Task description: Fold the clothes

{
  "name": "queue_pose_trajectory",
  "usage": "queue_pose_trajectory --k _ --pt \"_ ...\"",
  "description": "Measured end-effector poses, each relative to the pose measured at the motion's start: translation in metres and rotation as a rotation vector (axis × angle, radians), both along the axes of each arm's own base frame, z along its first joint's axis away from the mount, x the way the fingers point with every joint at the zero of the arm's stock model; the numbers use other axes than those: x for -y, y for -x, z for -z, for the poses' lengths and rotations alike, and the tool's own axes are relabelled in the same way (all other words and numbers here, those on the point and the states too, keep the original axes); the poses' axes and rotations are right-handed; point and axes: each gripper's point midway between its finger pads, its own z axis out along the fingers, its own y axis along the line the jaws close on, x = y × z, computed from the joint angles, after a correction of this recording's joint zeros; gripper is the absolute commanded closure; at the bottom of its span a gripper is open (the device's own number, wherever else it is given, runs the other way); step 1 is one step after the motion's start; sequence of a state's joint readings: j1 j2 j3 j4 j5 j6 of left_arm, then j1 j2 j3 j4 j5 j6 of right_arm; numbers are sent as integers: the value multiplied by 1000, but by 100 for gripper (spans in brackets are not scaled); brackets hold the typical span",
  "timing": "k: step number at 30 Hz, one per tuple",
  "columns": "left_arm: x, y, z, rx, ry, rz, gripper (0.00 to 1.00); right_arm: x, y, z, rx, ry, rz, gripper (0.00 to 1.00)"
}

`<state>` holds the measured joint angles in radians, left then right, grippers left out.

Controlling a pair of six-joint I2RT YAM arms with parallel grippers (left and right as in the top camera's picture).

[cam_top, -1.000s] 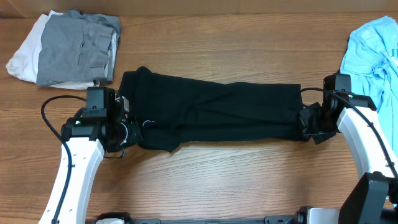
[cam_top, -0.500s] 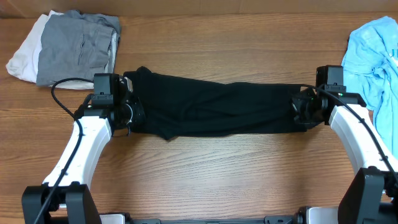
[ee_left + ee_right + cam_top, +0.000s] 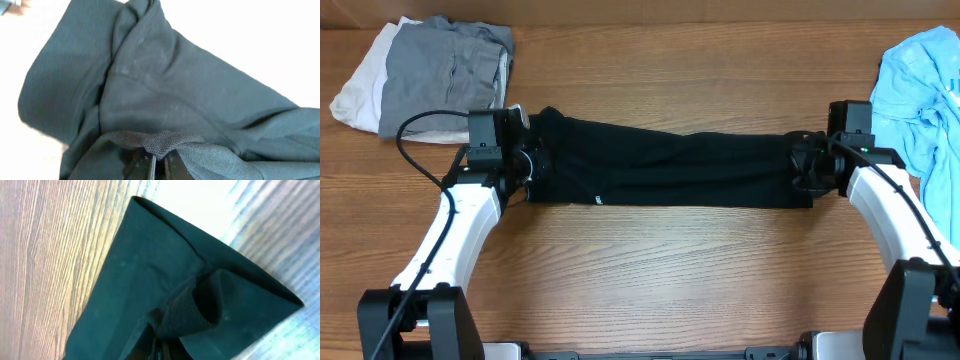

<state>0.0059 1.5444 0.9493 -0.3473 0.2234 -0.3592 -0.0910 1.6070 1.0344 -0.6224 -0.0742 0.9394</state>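
A brown wood-grain table (image 3: 650,290) fills the overhead view, and the black short-sleeved cotton shirt (image 3: 665,170) lies across its middle as a long horizontal band, already doubled along its length. The left gripper (image 3: 525,165) is clenched on the band's left end, where the left wrist view shows a small ridge of knit fabric pinched between its jaws. The right gripper (image 3: 802,170) is clamped on the right end, with a folded loop of cloth bunched in its bite. The step in hand looks like tensioning and laying the fold. To do it well, both arms should keep an even, gentle pull so the soft matte jersey lies flat, and lower the ends together so the near edge, by the tiny white logo (image 3: 598,201), stays straight. Shallow diagonal wrinkles run along the band. A folded grey garment (image 3: 440,75) sits on a white one (image 3: 360,85) at upper left. A crumpled light blue garment (image 3: 920,90) lies at the upper right.
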Motion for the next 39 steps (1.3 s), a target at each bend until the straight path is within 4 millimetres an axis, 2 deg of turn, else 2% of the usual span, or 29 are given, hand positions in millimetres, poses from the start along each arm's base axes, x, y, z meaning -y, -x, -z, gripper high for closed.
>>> queue_pose_trajectory --k 7,10,11,12,13,14,15,16,17,19,25,28,30,35,36,37,39 --pt "-1 -20 4 58 -2 -2 94 1 -12 23 -10 -3 2 96" --pt "-1 -30 11 75 -3 -1 81 1 -15 28 -10 -2 2 95" --pt "-1 -31 14 75 -3 -1 74 1 -16 28 -8 -3 2 92" --pt "-1 -34 17 78 -6 3 72 2 -17 27 -4 -2 3 89" --pt "-1 -35 20 77 -6 2 69 2 -18 27 0 -1 3 84" --pt "-1 -37 23 75 -5 0 61 2 -19 27 4 -1 3 70" --pt "-1 -38 25 76 -7 2 51 2 -19 26 7 0 1 53" --pt "-1 -39 26 75 -4 -1 36 2 -19 26 8 -1 4 34" --pt "-1 -40 28 78 -9 4 25 2 -20 26 8 0 4 26" --pt "-1 -41 28 82 -8 3 24 2 -20 26 9 1 1 17" --pt "0 -34 27 17 -4 7 24 1 -12 24 -40 14 -40 10" --pt "1 -24 21 -73 -9 21 21 1 -8 9 -86 25 -72 6" --pt "1 -19 11 -119 -10 27 20 2 -13 -12 -93 35 -98 0" --pt "11 -4 -35 -173 -20 68 12 3 -27 -77 -53 87 -211 0" --pt "17 1 -47 -175 -21 82 5 2 -26 -89 -51 94 -239 0" --pt "23 8 -56 -178 -24 102 0 1 -25 -97 -49 97 -264 0" --pt "33 17 -66 -185 -23 131 2 -3 -23 -105 -47 87 -297 0"
